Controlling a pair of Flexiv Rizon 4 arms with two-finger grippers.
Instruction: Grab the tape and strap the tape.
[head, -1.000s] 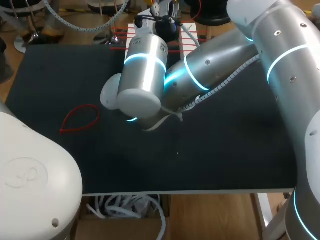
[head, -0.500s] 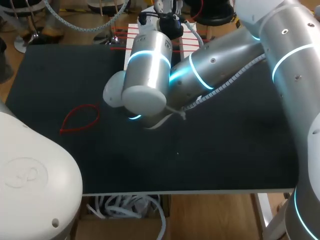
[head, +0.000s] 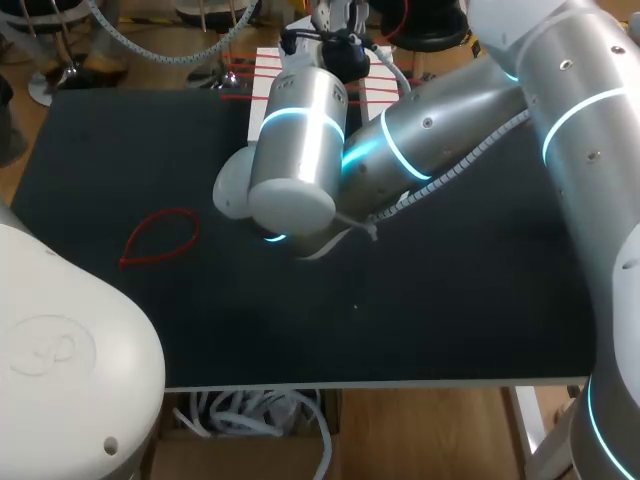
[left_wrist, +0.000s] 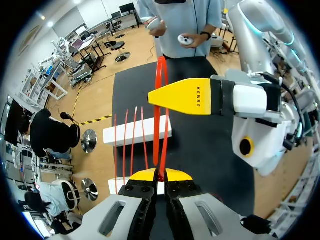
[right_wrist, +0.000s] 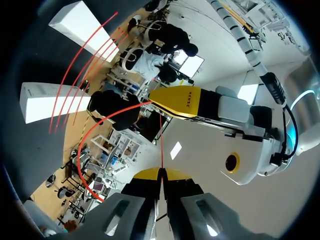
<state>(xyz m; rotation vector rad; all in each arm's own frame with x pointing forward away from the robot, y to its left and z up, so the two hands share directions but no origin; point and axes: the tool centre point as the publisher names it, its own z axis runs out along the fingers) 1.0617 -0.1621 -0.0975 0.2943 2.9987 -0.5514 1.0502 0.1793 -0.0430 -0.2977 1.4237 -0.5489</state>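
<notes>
R arm edged right; L tool, R tool pinching tape.

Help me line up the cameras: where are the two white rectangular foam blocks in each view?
Head view: white blocks at the table's far edge, partly behind the right arm.
Left wrist view: beyond the left gripper, beside the red loop it grips.
Right wrist view: beyond the right gripper, off to one side.
Shared landmark: thin red straps bridging them.
</notes>
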